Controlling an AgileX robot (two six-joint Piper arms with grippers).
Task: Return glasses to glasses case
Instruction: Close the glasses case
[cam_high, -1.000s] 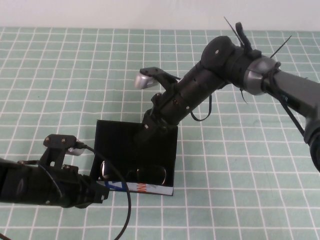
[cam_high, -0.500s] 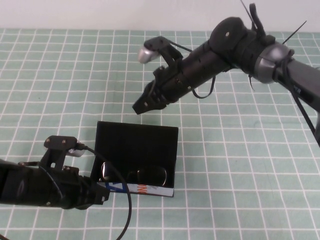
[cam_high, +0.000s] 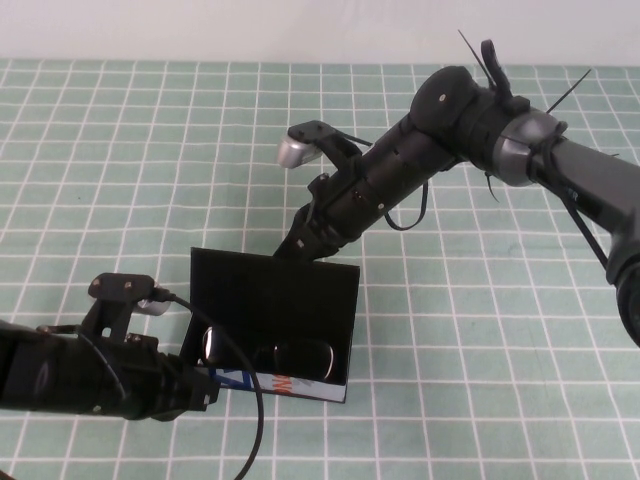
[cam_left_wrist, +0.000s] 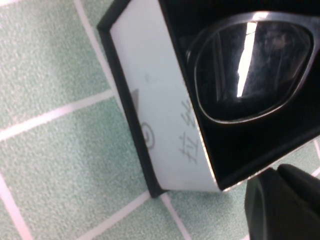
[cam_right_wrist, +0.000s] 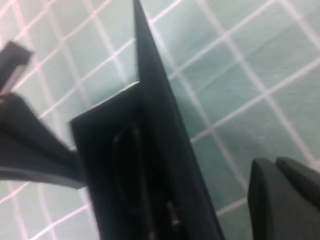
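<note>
Glasses (cam_high: 268, 352) lying inside the open glasses case (cam_high: 272, 290) on the desk (cam_high: 480, 330).
Right end effector (cam_high: 298, 246) is hovering at the lid's top edge; left end effector (cam_high: 200, 388) is sitting by the case's front-left corner; both are closed.

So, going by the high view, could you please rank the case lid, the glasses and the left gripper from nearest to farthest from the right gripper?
1. Case lid: upright, with the right gripper at its far top edge.
2. Glasses: lower, inside the glasses case, toward the robot.
3. Left gripper: farthest, at the case's near-left corner.
</note>
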